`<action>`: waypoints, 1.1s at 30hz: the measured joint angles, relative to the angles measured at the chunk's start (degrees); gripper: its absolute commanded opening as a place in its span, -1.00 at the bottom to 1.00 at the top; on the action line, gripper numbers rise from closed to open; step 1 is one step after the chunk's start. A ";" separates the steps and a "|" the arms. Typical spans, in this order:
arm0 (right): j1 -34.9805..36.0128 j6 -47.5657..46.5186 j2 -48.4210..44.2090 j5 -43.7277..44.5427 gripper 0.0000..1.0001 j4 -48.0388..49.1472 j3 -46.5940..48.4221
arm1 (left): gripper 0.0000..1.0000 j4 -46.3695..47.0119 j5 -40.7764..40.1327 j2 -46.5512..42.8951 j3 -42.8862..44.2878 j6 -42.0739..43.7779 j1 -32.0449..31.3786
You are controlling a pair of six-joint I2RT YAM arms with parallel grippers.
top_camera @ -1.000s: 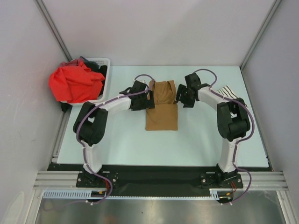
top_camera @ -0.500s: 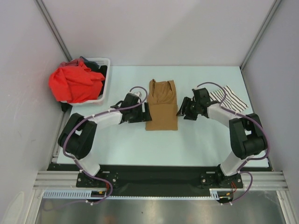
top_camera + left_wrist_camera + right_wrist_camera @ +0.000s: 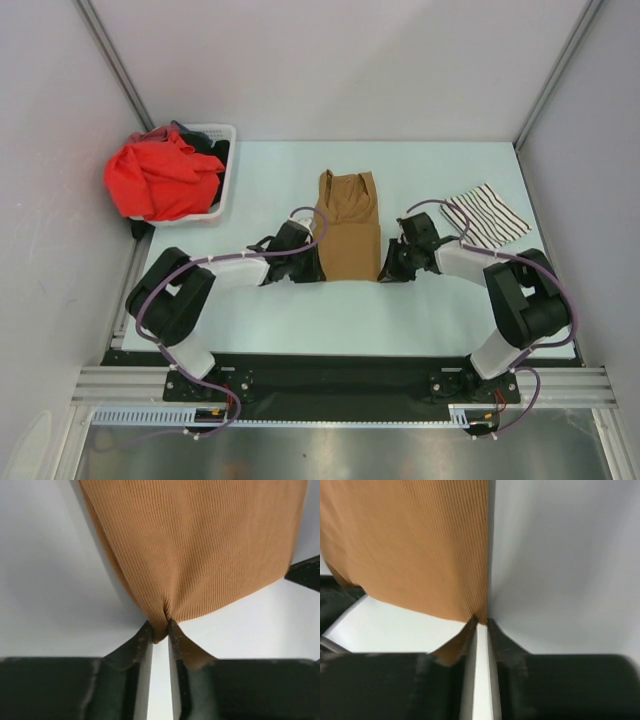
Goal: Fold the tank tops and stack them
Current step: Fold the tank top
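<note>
A tan-brown ribbed tank top (image 3: 348,228) lies lengthwise in the middle of the pale surface (image 3: 270,320), its neckline end at the far side and its wider folded end at the near side. The left arm (image 3: 230,272) reaches in low from the left, and the left jaws are at the near left corner of the top. In the left wrist view they are pinched together on that corner, and the ribbed cloth puckers into a small gather where they bite. The right arm (image 3: 465,260) reaches in from the right, and the right jaws are at the near right corner. In the right wrist view they are closed on the very tip of that corner, with a little tan cloth showing under one jaw. The near folded edge runs between the two pairs of jaws.

A white tank top with thin black stripes (image 3: 487,213) lies folded at the far right of the surface, well apart from the tan one and touched by neither arm. At the far left corner stands a white plastic laundry basket (image 3: 222,135) with red cloth (image 3: 160,178) heaped over its rim.
</note>
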 measured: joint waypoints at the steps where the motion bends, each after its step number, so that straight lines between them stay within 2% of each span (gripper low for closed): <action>1: 0.31 0.15 -0.68 -0.13 -1.00 0.07 -1.01 | -0.96 0.31 -0.20 -0.13 -0.66 -0.24 -0.13; 6: 0.81 0.28 -4.87 -0.44 -1.00 -0.26 -5.55 | -0.99 1.38 -1.55 -3.21 -4.57 -0.39 -1.64; 10: 1.57 0.76 -13.38 -0.42 -1.00 -2.32 -11.15 | -0.99 1.62 -3.26 -8.94 -10.32 -0.87 -4.39; 11: 2.12 0.98 -15.56 -0.26 -0.84 -2.99 -12.26 | -0.98 1.77 -3.54 -10.62 -12.04 -1.05 -5.11; 12: 2.89 1.42 -17.77 -0.22 -0.40 -3.74 -13.16 | -0.87 1.79 -3.80 -12.24 -13.55 -1.38 -5.77; 13: 3.76 1.97 -19.82 -0.15 -0.23 -4.22 -13.88 | -0.80 1.84 -3.89 -13.40 -14.62 -1.62 -6.25; 15: 5.05 2.40 -22.69 0.11 -0.02 -4.83 -14.49 | -0.74 2.23 -4.02 -15.28 -16.61 -2.32 -6.95; 16: 5.70 2.49 -23.56 0.24 0.01 -4.87 -14.51 | -0.74 2.34 -4.11 -15.93 -17.22 -2.51 -7.08; 20: 6.60 2.62 -22.82 0.70 0.00 -4.28 -14.14 | -0.74 2.34 -4.39 -16.35 -17.53 -2.95 -7.08; 24: 7.21 2.64 -17.46 1.18 -0.13 -3.10 -12.50 | -0.76 1.86 -4.90 -16.63 -17.53 -3.23 -7.15; 32: 9.55 2.36 -8.96 -0.09 -0.14 2.82 -9.44 | -0.80 1.51 -5.20 -16.83 -17.53 -3.34 -7.19; 33: 10.01 2.23 -8.55 -0.28 -0.23 3.54 -9.29 | -0.81 1.51 -5.20 -16.83 -17.53 -3.34 -7.19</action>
